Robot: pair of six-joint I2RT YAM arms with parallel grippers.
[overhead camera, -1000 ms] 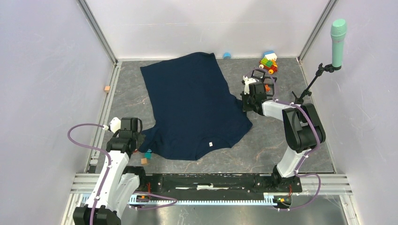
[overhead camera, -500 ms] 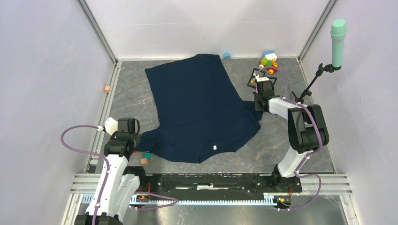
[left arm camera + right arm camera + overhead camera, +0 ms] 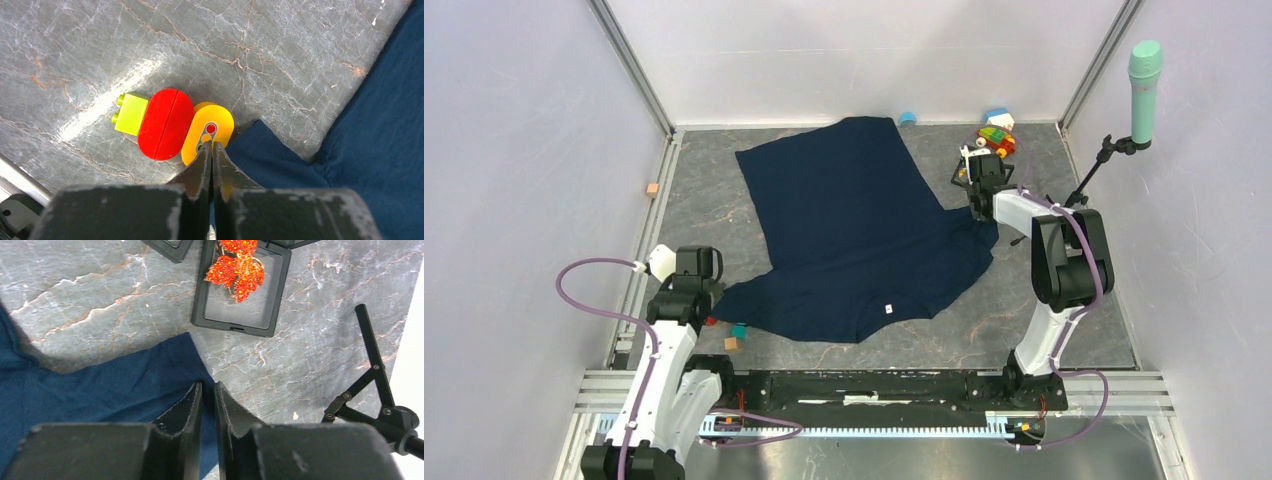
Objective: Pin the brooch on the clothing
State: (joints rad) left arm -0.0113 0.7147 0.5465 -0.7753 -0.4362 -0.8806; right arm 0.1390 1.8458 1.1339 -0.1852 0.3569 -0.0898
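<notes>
The clothing point(image 3: 854, 230), a dark navy shirt, lies spread across the table. My left gripper point(image 3: 707, 300) is at its near-left sleeve. In the left wrist view its fingers point(image 3: 212, 146) are pressed together at the sleeve's corner point(image 3: 270, 155), with blue fabric showing between them. The brooch point(image 3: 235, 267), a red-orange leaf, rests in an open black box point(image 3: 230, 329) on the table. My right gripper point(image 3: 208, 386) hovers over the edge of the right sleeve point(image 3: 100, 385), just short of the box. Its jaws stand a narrow gap apart, with fabric seen through the gap.
A red block point(image 3: 165, 125), a yellow traffic-light piece point(image 3: 220, 120) and a lime brick point(image 3: 131, 114) lie just ahead of my left fingers. A colourful toy point(image 3: 996, 138) sits at the back right. A microphone stand point(image 3: 370, 370) rises to the right of my right gripper.
The shirt has slid only slightly to the right, its right sleeve following my right gripper toward the brooch box. My left gripper has barely moved.
</notes>
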